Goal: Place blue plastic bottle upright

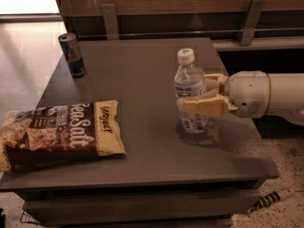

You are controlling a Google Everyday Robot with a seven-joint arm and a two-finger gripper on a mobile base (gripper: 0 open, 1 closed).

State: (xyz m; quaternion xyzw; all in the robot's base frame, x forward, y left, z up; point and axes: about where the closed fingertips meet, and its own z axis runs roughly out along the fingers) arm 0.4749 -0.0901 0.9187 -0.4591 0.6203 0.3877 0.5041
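Note:
The blue plastic bottle (188, 82) is clear with a white cap and a blue-and-white label low on its body. It stands slightly tilted on the grey table (142, 80), right of the middle. My gripper (195, 95) comes in from the right on a white arm. Its tan fingers (202, 106) lie on both sides of the bottle's middle, shut on it. The bottle's base seems to rest on the table top.
A dark blue drink can (72, 54) stands at the table's back left. A brown and cream snack bag (59, 133) lies flat at the front left. A wooden wall with metal brackets (110, 20) runs behind the table. The table's right edge is close under my arm.

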